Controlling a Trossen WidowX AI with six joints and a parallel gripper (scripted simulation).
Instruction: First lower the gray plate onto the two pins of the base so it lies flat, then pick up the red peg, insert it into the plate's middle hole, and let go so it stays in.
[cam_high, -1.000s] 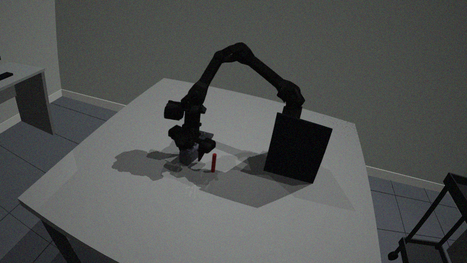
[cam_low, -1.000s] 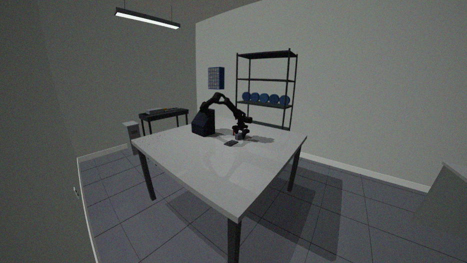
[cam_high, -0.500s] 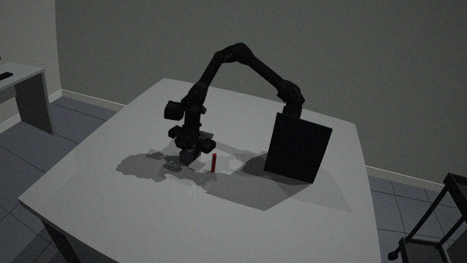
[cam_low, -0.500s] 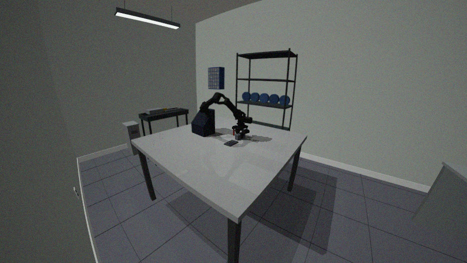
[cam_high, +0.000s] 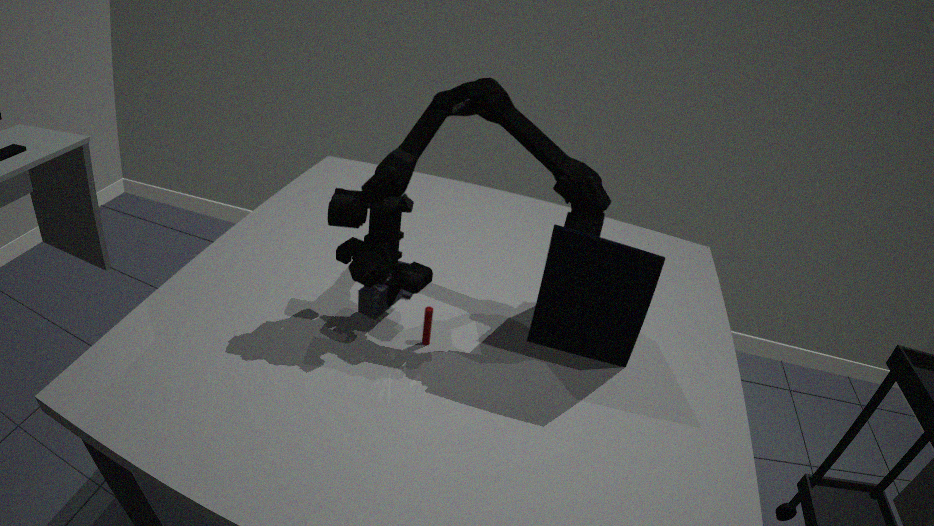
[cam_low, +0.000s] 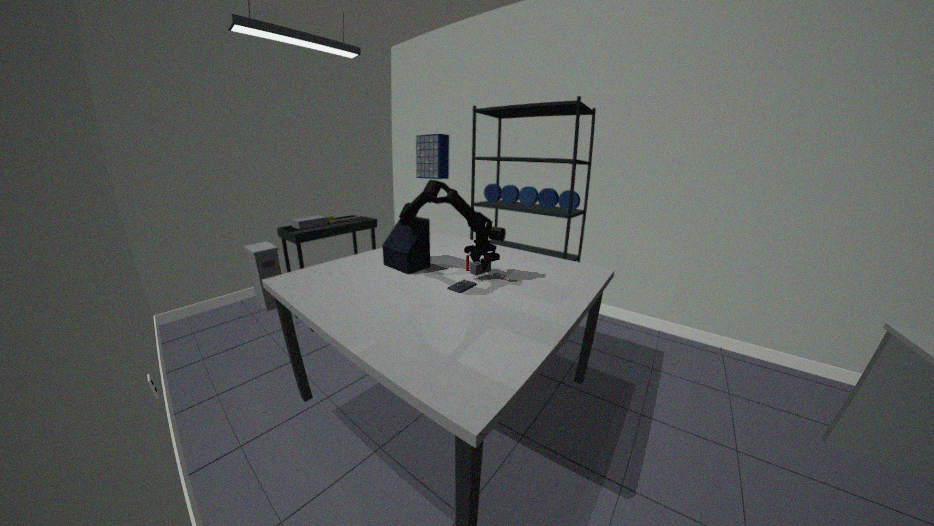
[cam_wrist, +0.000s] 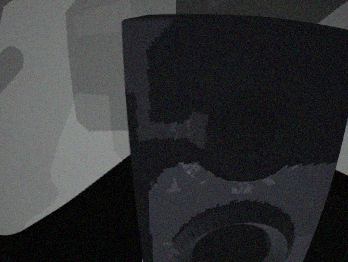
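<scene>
The wrist view's bottom edge cut off the gray plate and its round hole. The gripper beside the plate was cropped there too. Surface details on the dark slab near the plate were too small to tell.
</scene>
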